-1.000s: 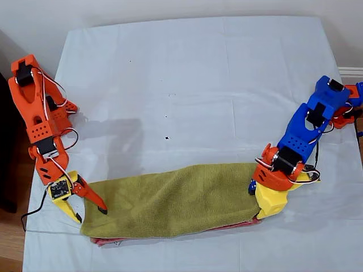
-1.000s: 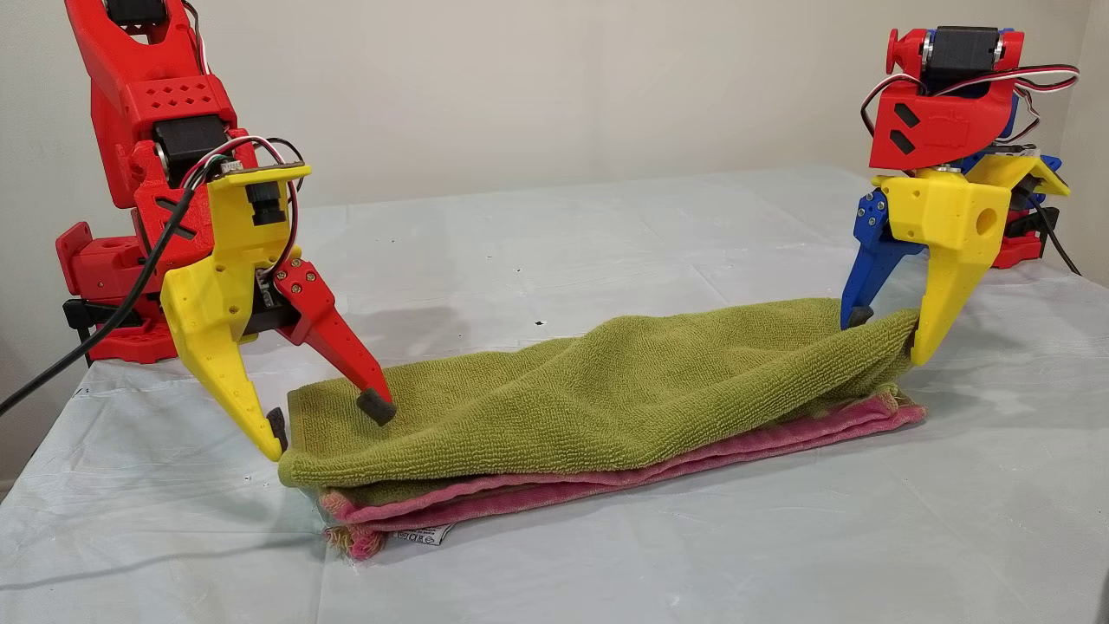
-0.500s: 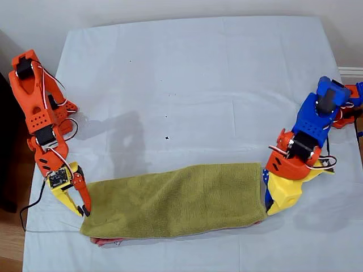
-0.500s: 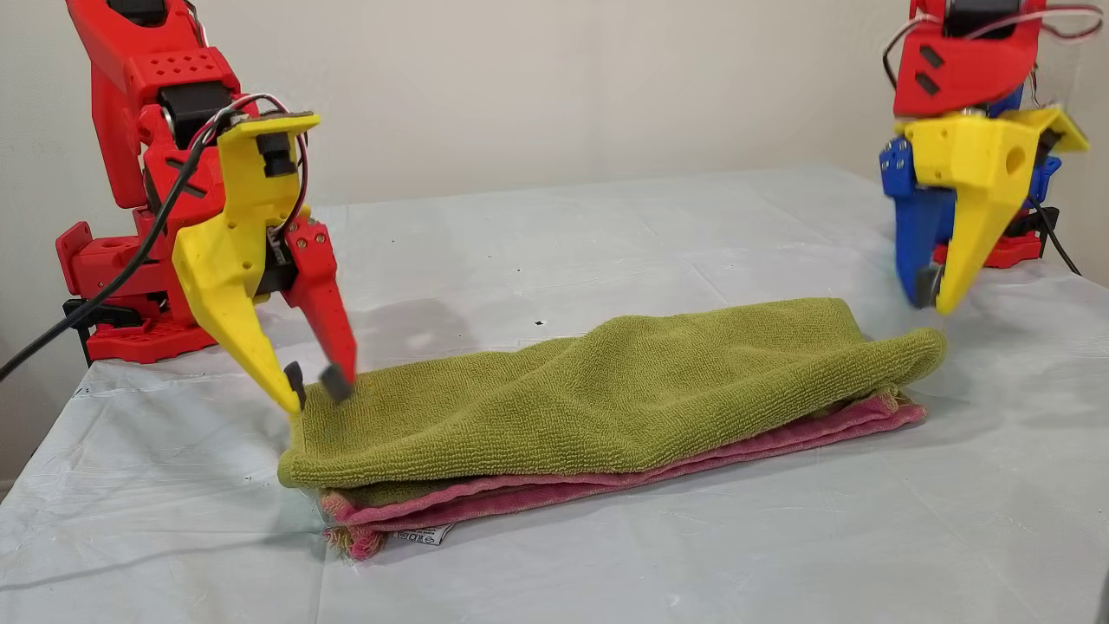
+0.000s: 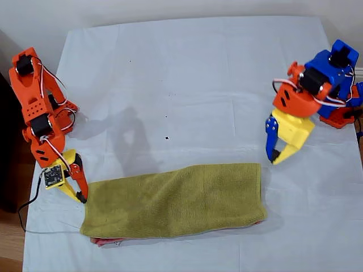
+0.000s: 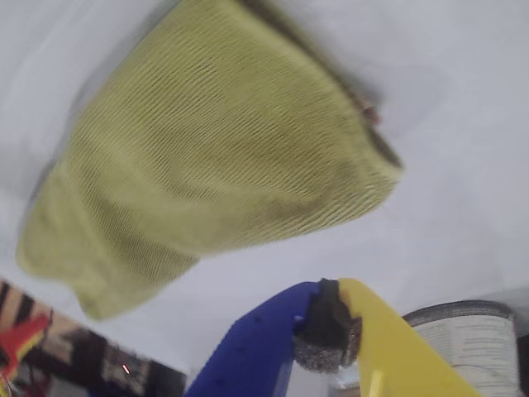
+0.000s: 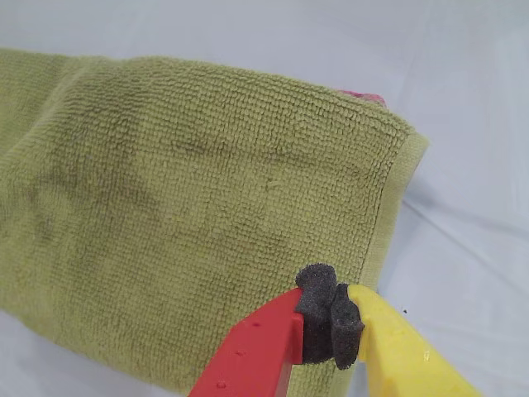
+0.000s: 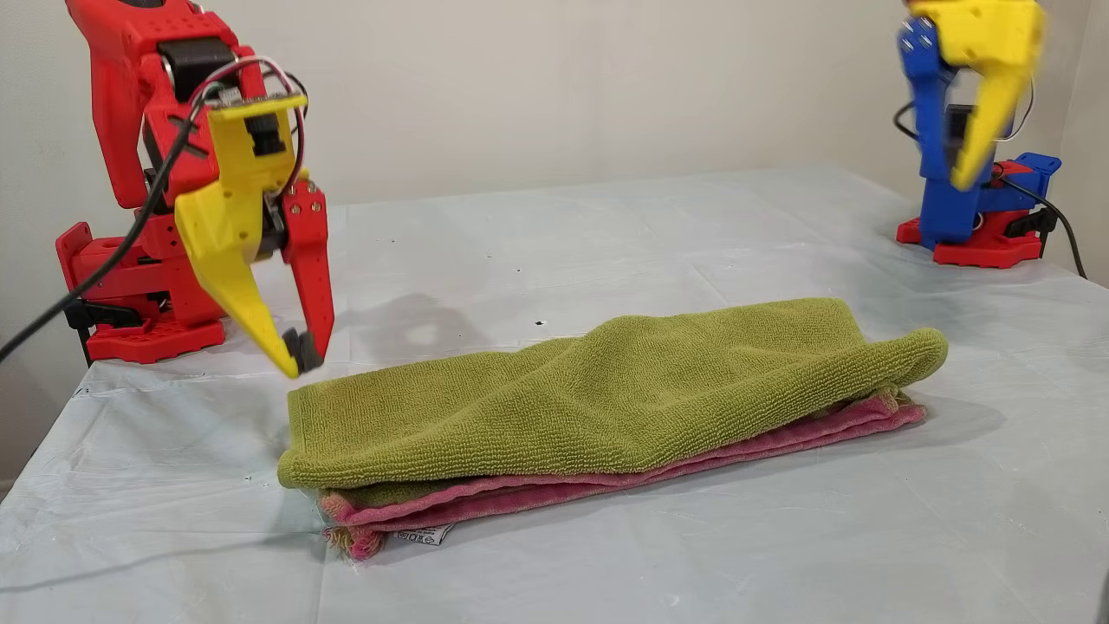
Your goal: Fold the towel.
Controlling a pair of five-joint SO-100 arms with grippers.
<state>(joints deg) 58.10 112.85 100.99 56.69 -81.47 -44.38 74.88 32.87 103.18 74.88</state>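
Folded towel lying flat, both grippers clear of it.

The towel is resting near the tabletop's front edge in the exterior view. My first gripper is hovering with fingers clenched on nothing; my second gripper is poised beside the towel's end, fingers likewise pressed together, empty.

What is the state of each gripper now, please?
My first gripper: shut, holding nothing, raised clear of the towel.
My second gripper: shut, holding nothing, above the towel's corner.
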